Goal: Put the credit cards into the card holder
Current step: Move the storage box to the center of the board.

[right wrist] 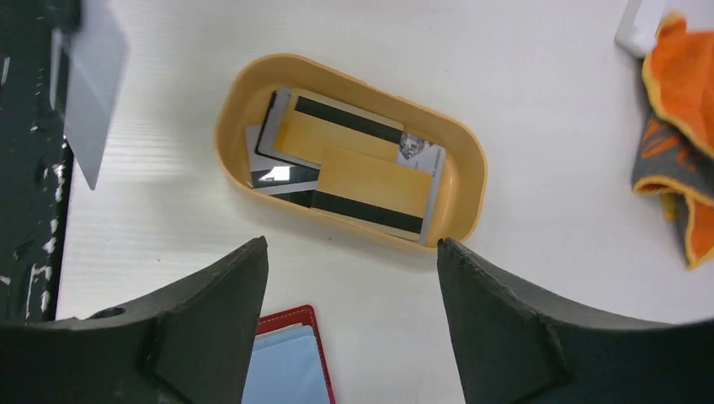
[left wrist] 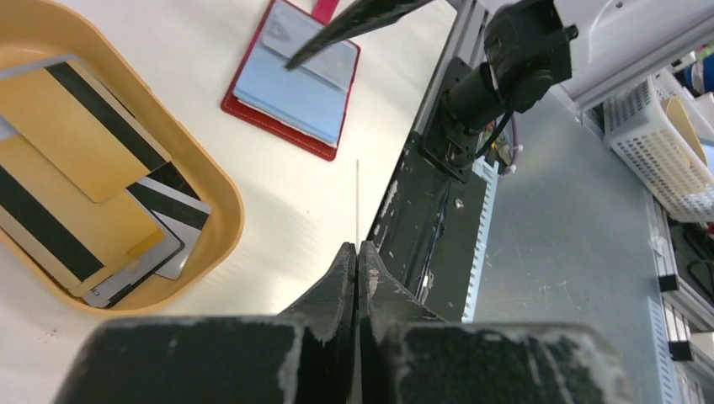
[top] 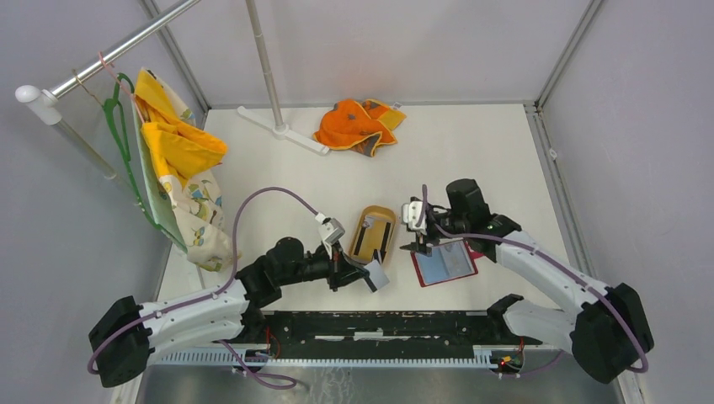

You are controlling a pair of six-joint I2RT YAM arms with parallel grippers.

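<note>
Left pincer [left wrist: 357, 252]: jaws pressed shut on a grey card [top: 377, 274]. From my left wrist view the card is edge-on, a thin line rising from between the fingers. In the overhead view it sits just below the lower end of the tan tray [right wrist: 221, 143], lifted off the table [top: 471, 160].

Right pincer [right wrist: 351, 246]: jaws wide apart, nothing between them. It hangs over the upper left corner of the card holder [top: 444, 263]; neither fingertip touches it.

Card holder: lies open and flat, right of centre in the overhead view, red border around a pale blue-grey inside. From my right wrist view only its corner shows at the bottom edge, between my two fingers.

Credit cards [right wrist: 362, 181]: an overlapping heap in the tray, gold ones with black stripes on top, grey and white ones beneath. The tray is left of the holder, a strip of bare table between them.

Orange cloth [top: 358, 126]: crumpled at upper centre of the overhead view, well apart from both pincers.
</note>
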